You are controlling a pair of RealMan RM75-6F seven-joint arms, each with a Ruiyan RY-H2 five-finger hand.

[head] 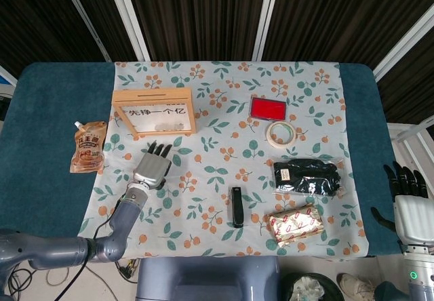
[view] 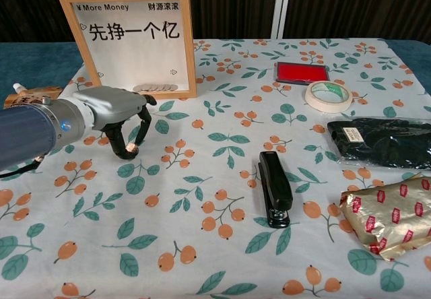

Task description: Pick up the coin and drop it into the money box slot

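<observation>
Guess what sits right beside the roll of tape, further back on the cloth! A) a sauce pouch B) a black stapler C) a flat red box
C: the flat red box lies just behind the roll of tape, while the stapler lies nearer the front edge.

On my flowered cloth (view: 222,258), a black stapler (view: 274,188) lies centre. At two o'clock sit a red pad (view: 301,71) and tape roll (view: 328,96); a sauce pouch (head: 88,146) lies at nine.

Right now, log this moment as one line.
left hand: pinching coin above cloth | right hand: idle, off table | money box: slot not reached
</observation>
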